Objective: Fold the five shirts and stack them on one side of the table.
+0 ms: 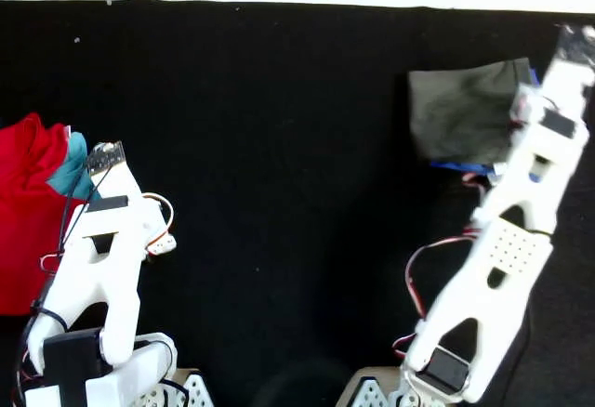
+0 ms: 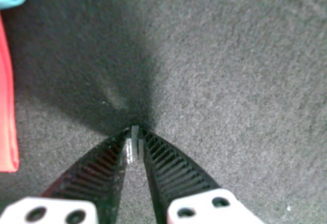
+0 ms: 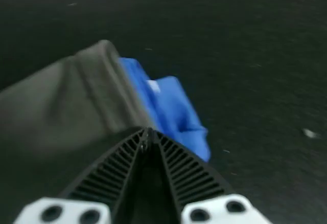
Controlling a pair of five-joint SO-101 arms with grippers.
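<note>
From overhead I see the red shirt point(image 1: 28, 203) heaped at the table's point(image 1: 279, 128) left edge, with a teal shirt point(image 1: 72, 173) tucked against its right side. At the far right, a grey shirt point(image 1: 460, 110) lies over a blue shirt point(image 1: 462, 165). My left wrist camera adds what the overhead hides: the left gripper point(image 2: 134, 133) is closed on nothing, its tips over bare table just beside the red shirt. The right wrist camera shows the right gripper point(image 3: 146, 133) closed too, tips at the grey shirt's hem. Whether it pinches fabric I cannot tell.
</note>
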